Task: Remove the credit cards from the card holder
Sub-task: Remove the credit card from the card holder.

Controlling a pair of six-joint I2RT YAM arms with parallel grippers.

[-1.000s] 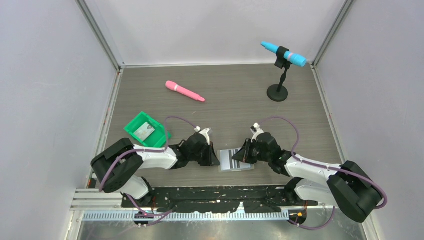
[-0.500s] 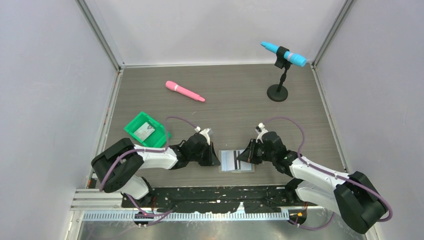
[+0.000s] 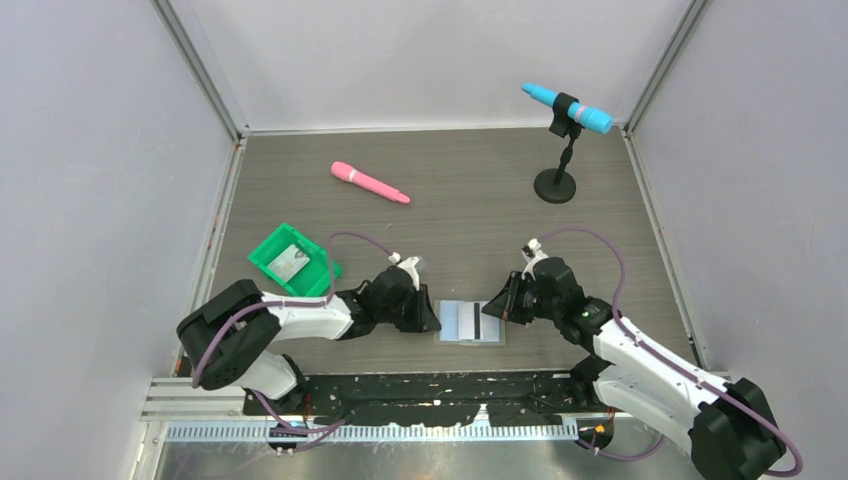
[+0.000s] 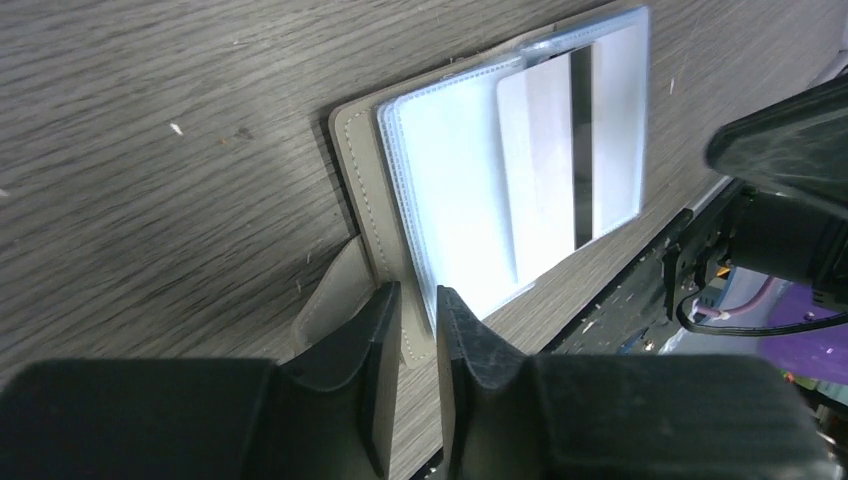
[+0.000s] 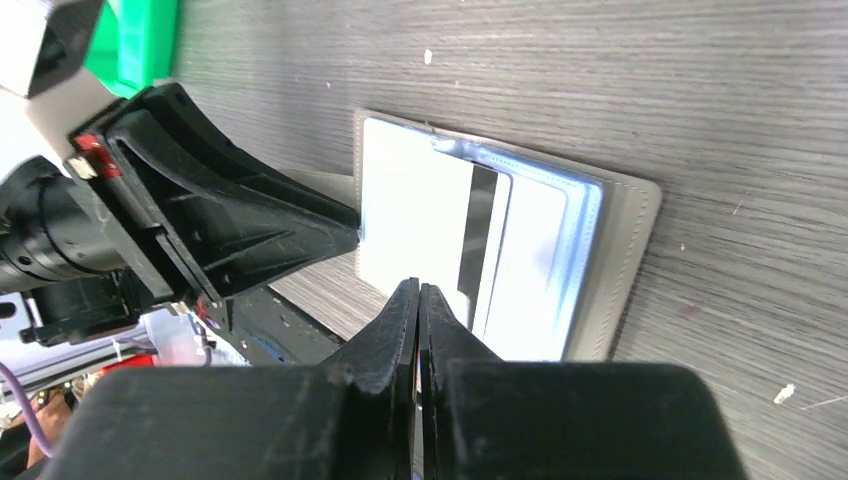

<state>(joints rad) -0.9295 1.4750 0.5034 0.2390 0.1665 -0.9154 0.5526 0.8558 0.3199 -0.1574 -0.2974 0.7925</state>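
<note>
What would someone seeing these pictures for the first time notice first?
Probably the open grey card holder with pale blue plastic pockets, at the table's near middle, a black-striped whitish card showing in one pocket, the left gripper at its left edge and the shut right gripper over its right half. Then colour: the green plastic tray at left, a pink marker-like stick and a blue one on a black stand at the back.
</note>
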